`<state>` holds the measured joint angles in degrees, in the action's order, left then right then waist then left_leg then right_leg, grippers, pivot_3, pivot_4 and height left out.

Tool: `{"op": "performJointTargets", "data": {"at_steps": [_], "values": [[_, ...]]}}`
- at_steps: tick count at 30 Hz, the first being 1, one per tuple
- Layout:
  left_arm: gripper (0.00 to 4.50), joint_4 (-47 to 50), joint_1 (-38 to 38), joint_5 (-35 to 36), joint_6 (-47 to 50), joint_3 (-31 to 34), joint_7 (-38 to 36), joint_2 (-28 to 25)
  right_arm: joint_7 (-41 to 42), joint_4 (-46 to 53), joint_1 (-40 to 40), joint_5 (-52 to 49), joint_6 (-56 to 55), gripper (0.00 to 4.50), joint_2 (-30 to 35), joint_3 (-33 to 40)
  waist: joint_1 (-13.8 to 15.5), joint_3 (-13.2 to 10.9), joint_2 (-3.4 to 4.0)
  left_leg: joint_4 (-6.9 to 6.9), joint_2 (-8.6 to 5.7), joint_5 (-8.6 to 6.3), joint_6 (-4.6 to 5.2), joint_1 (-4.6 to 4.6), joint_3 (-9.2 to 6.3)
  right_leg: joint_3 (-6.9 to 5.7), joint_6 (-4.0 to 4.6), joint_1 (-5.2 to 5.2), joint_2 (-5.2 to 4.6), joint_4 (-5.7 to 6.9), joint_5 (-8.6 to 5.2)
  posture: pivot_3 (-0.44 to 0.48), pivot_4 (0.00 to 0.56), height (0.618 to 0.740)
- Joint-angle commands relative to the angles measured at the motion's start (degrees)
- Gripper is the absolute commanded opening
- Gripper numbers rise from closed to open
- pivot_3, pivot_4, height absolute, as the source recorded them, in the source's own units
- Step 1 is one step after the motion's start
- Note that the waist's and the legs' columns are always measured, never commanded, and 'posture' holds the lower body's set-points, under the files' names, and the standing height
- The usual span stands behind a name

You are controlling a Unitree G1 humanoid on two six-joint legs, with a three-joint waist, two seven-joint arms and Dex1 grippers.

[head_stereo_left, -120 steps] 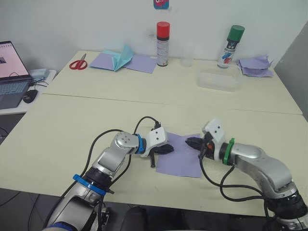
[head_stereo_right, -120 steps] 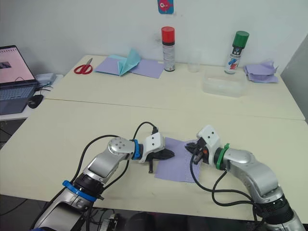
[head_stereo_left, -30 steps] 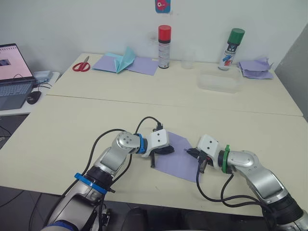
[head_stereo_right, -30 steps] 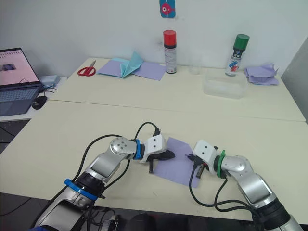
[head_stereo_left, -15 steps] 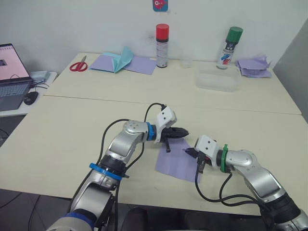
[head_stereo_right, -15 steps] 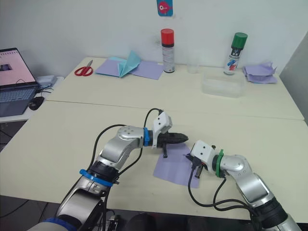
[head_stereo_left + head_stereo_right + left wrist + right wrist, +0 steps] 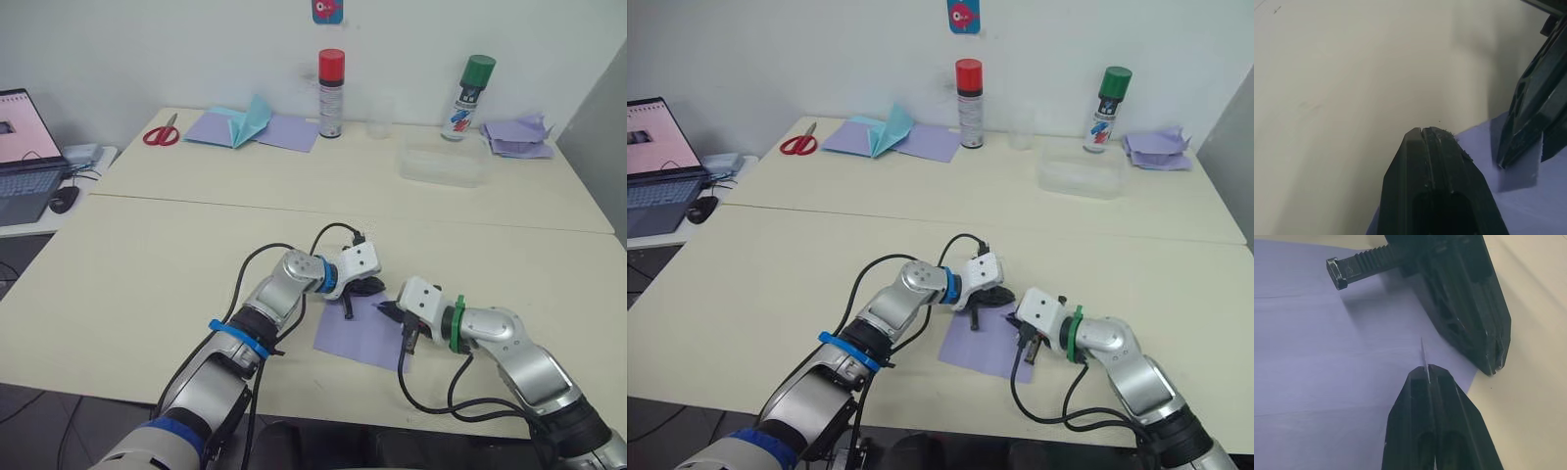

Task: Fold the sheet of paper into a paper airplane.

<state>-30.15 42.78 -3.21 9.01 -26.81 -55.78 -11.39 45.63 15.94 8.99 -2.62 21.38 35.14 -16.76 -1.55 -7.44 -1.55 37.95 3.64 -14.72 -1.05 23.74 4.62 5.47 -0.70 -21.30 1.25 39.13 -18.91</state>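
Note:
The sheet of paper (image 7: pixel 356 333), lavender with faint creases, lies flat near the front edge of the table. My right gripper (image 7: pixel 385 309) is at the sheet's right edge, shut on a thin raised sliver of that edge, as the right wrist view (image 7: pixel 1426 368) shows. My left gripper (image 7: pixel 372 287) is shut, its tip low over the sheet's far right corner, a few centimetres from the right gripper. In the left wrist view the left gripper (image 7: pixel 1422 130) has its fingers pressed together with nothing seen between them. No paper airplane shape shows; the sheet is unfolded.
At the back of the far table stand a red-capped spray can (image 7: pixel 331 78), a green-capped can (image 7: pixel 468 83) and a clear plastic container (image 7: pixel 443 162). Purple sheets with a teal peaked piece (image 7: pixel 250 122), red scissors (image 7: pixel 160 130) and a heap of purple papers (image 7: pixel 517 135) lie there. A laptop (image 7: pixel 24 147) sits far left.
My left gripper has left the sheet's left edge, swung over the far edge and dropped to the far right corner beside the right gripper. The right gripper stayed on the right edge.

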Motion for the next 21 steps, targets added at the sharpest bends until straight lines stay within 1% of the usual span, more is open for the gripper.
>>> {"op": "performJointTargets", "data": {"at_steps": [1, 3, 6, 9, 12, 14, 15, 17, 20, 21], "values": [[0.0, -2.4, -1.7, -2.7, -0.6, -1.8, -0.2, -0.2, 4.5, 4.0, -1.8, -3.0, 0.8, 0.94, 1.8, -0.3, 0.1, 0.0, 0.0, 0.0, 0.0, 0.0, 0.0, 0.0, -0.01, -0.01, 0.0, 0.01, 0.0, -0.03, 0.0, 0.0, 0.15, 0.74], [0.0, -2.4, -1.9, -2.8, -0.7, -1.6, 0.2, 0.2, 4.9, 5.4, -2.2, -3.4, 0.7, 1.72, 2.7, 0.6, 0.1, 0.0, 0.0, 0.0, 0.0, 0.0, 0.0, 0.01, 0.0, 0.0, 0.0, 0.02, 0.0, -0.03, 0.0, 0.0, 0.15, 0.74], [0.0, -2.5, -2.1, -3.1, -1.4, -1.5, 0.6, 0.5, 7.5, 8.9, -3.0, -7.3, 3.6, 2.77, 4.7, 3.1, 0.1, 0.0, -0.01, 0.0, -0.01, -0.02, 0.04, 0.0, -0.02, 0.0, 0.0, 0.03, 0.0, -0.02, 0.0, 0.0, 0.15, 0.74], [0.0, -2.5, -2.7, -3.4, -2.1, -1.4, 1.0, 0.6, 7.5, 11.0, -2.9, -13.2, 8.9, 2.77, 4.7, 7.8, 0.1, 0.0, -0.01, 0.01, -0.02, -0.02, 0.04, 0.0, -0.02, 0.0, 0.0, 0.06, -0.01, -0.02, 0.0, 0.0, 0.15, 0.74], [0.0, -1.8, -3.7, -3.5, -2.5, -1.5, 1.0, 0.5, 1.8, 7.9, 0.0, -15.4, 14.1, 2.77, 0.8, 11.6, 0.1, 0.0, -0.02, 0.02, 0.0, -0.02, 0.04, -0.05, -0.07, -0.02, 0.0, 0.13, -0.01, -0.01, 0.0, 0.0, 0.15, 0.74], [0.0, -1.5, -4.0, -3.6, -2.7, -1.6, 0.9, 0.3, -1.4, 5.4, 1.7, -15.6, 16.3, 2.41, -2.0, 12.5, 0.1, 0.0, 0.01, 0.01, -0.01, -0.02, 0.04, -0.07, -0.07, -0.01, 0.0, 0.13, -0.01, 0.02, 0.0, 0.0, 0.15, 0.74], [0.0, -1.4, -4.1, -3.7, -2.8, -1.6, 1.0, 0.4, -2.1, 4.8, 2.0, -15.9, 17.1, 2.16, -3.0, 12.7, 0.1, 0.0, 0.01, 0.01, 0.0, -0.02, 0.04, -0.07, -0.07, -0.01, 0.0, 0.13, -0.01, 0.02, 0.0, 0.0, 0.15, 0.74], [0.0, -1.3, -4.1, -3.9, -3.0, -1.7, 1.0, 0.4, -4.1, 3.6, 2.4, -16.0, 18.7, 1.45, -5.0, 12.7, 0.1, 0.0, 0.01, -0.01, 0.0, -0.02, 0.03, -0.06, -0.05, -0.01, 0.0, 0.11, -0.01, 0.0, 0.0, 0.0, 0.15, 0.74], [0.0, -1.3, -4.2, -4.1, -3.3, -1.8, 0.9, 0.3, -6.1, 1.7, 2.4, -13.5, 19.5, 0.3, -5.6, 10.5, 0.1, 0.0, 0.02, -0.01, 0.0, 0.03, -0.06, 0.0, -0.02, 0.01, -0.02, 0.06, -0.02, -0.02, -0.01, 0.0, 0.15, 0.74], [0.0, -1.3, -4.2, -4.1, -3.3, -1.8, 0.9, 0.2, -6.8, 1.0, 2.4, -12.0, 19.1, 0.04, -5.3, 9.4, 0.1, 0.0, 0.02, -0.01, -0.01, 0.05, -0.1, 0.01, -0.01, 0.01, -0.02, 0.06, -0.03, -0.03, -0.01, 0.0, 0.15, 0.74]]}}
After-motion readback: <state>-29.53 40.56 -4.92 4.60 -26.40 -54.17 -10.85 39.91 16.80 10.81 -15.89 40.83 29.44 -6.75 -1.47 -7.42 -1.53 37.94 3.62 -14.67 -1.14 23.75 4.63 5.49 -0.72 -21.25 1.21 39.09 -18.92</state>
